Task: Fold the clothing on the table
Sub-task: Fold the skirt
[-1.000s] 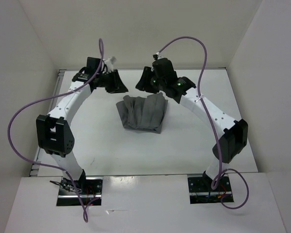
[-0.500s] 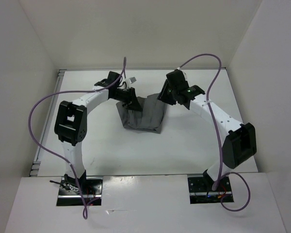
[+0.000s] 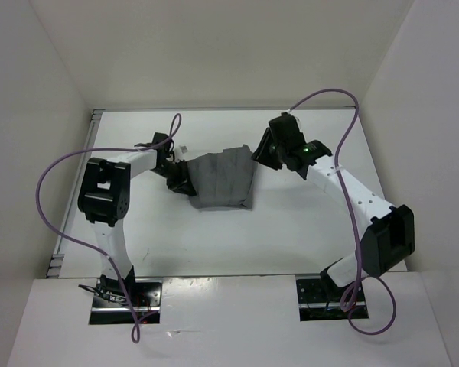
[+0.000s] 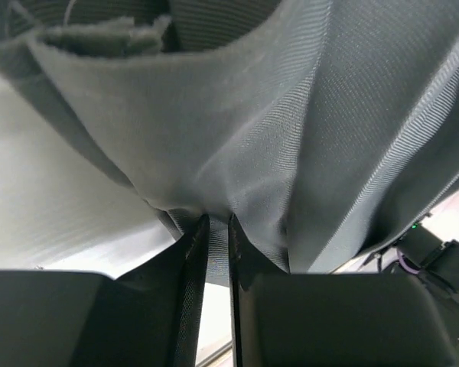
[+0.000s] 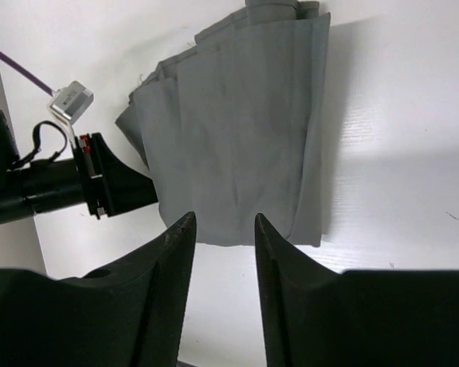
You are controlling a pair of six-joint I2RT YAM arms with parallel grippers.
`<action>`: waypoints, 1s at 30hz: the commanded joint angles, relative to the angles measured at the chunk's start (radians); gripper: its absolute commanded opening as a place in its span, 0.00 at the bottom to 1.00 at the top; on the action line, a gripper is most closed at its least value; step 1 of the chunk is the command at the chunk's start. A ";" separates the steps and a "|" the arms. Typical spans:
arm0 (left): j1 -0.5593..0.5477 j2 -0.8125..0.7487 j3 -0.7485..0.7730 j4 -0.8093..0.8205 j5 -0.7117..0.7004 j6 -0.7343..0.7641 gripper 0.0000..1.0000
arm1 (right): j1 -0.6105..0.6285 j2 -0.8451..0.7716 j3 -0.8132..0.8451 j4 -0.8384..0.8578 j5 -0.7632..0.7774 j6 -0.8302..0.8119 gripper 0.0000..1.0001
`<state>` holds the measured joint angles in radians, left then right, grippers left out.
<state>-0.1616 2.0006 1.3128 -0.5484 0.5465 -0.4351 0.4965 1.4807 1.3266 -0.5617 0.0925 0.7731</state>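
Observation:
The clothing (image 3: 223,180) is a grey pleated garment lying bunched and partly folded in the middle of the white table (image 3: 291,229). My left gripper (image 3: 180,174) is at its left edge. In the left wrist view the jaws (image 4: 218,223) are pinched shut on a fold of the clothing (image 4: 291,138), which fills that view. My right gripper (image 3: 260,150) hangs over the garment's far right corner. In the right wrist view it (image 5: 223,218) stands open with nothing between its fingers, and the clothing (image 5: 237,130) lies just ahead with the left gripper (image 5: 122,189) at its side.
White upright walls (image 3: 46,92) close in the table on the left, back and right. Purple cables (image 3: 329,99) arc above both arms. A metal rail (image 3: 92,126) runs along the table's left edge. Bare white table (image 5: 398,115) lies right of the garment.
My left gripper came forward from the back of the table to the garment's left edge and shut on it. The right gripper drew back to the right, and the garment stayed about where it was.

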 commanded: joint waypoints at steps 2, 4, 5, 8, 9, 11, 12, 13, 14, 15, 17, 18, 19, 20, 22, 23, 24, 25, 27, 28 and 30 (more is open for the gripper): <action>-0.006 0.027 0.035 -0.005 -0.025 0.030 0.22 | -0.004 -0.080 -0.021 0.020 -0.002 0.012 0.44; 0.007 -0.025 0.045 0.007 0.027 0.021 0.31 | -0.004 -0.112 -0.030 0.020 -0.002 0.012 0.50; 0.007 -0.093 0.045 0.022 0.045 0.007 0.38 | -0.004 -0.129 -0.052 0.020 -0.002 0.002 0.53; 0.017 -0.253 0.075 0.031 0.098 0.007 0.61 | -0.013 -0.226 -0.116 0.029 0.007 0.017 0.65; 0.026 -0.291 0.075 0.044 0.098 0.007 0.66 | -0.013 -0.279 -0.134 0.029 0.007 0.026 0.68; 0.027 -0.403 0.062 0.070 0.109 0.007 0.78 | -0.013 -0.330 -0.191 0.029 0.007 0.054 0.69; 0.027 -0.436 0.007 0.100 0.121 -0.005 0.80 | -0.025 -0.356 -0.210 0.014 0.018 0.064 0.69; 0.027 -0.465 -0.024 0.111 0.134 -0.016 0.80 | -0.026 -0.406 -0.227 0.014 0.018 0.086 0.69; 0.027 -0.512 -0.058 0.111 0.135 -0.025 0.80 | -0.035 -0.431 -0.260 -0.003 0.027 0.095 0.69; 0.027 -0.534 -0.093 0.122 0.135 -0.036 0.80 | -0.044 -0.454 -0.276 -0.027 0.036 0.106 0.69; 0.027 -0.606 -0.223 0.143 0.135 -0.076 0.80 | -0.053 -0.531 -0.325 -0.049 0.036 0.144 0.69; 0.027 -0.634 -0.272 0.162 0.135 -0.089 0.78 | -0.062 -0.560 -0.345 -0.049 0.036 0.159 0.69; 0.027 -0.660 -0.320 0.171 0.126 -0.102 0.78 | -0.062 -0.621 -0.368 -0.064 0.036 0.179 0.69; 0.027 -0.710 -0.401 0.171 0.107 -0.123 0.78 | -0.073 -0.652 -0.413 -0.075 0.036 0.214 0.69; 0.027 -0.749 -0.460 0.180 0.098 -0.135 0.78 | -0.085 -0.718 -0.466 -0.084 0.009 0.253 0.69; 0.027 -0.773 -0.481 0.180 0.098 -0.145 0.78 | -0.096 -0.788 -0.518 -0.093 0.009 0.288 0.69; 0.027 -0.773 -0.492 0.180 0.098 -0.145 0.78 | -0.096 -0.822 -0.541 -0.093 -0.016 0.301 0.69; 0.027 -0.786 -0.492 0.180 0.098 -0.145 0.78 | -0.117 -0.855 -0.584 -0.093 -0.026 0.311 0.69; 0.027 -0.796 -0.492 0.189 0.098 -0.156 0.76 | -0.134 -0.931 -0.613 -0.104 -0.037 0.322 0.69; 0.027 -0.796 -0.503 0.189 0.098 -0.168 0.72 | -0.147 -0.948 -0.627 -0.104 -0.049 0.322 0.69; 0.017 -0.806 -0.512 0.203 0.098 -0.188 0.60 | -0.147 -0.971 -0.627 -0.139 -0.050 0.322 0.69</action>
<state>-0.1394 1.2449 0.7959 -0.4030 0.6338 -0.5892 0.3614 0.5323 0.7063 -0.6788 0.0624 1.0584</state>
